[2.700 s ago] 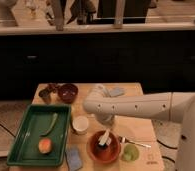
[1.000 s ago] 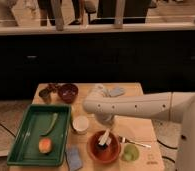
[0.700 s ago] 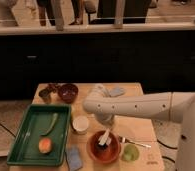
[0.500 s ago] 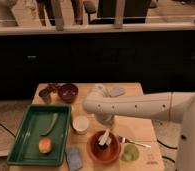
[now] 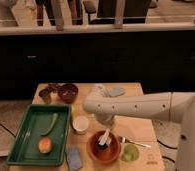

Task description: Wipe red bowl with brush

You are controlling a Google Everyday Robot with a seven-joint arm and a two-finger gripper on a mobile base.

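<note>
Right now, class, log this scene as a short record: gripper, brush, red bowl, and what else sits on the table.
gripper: over the red bowl, at the end of the arm reaching in from the right
brush: pale handle, dark head down inside the bowl
red bowl: near front edge of table, upright
white cup: just left and behind the red bowl
maroon bowl: back left of table
green tray: left side, holding an orange item and a green item
utensil: thin, lying right of the red bowl
</note>
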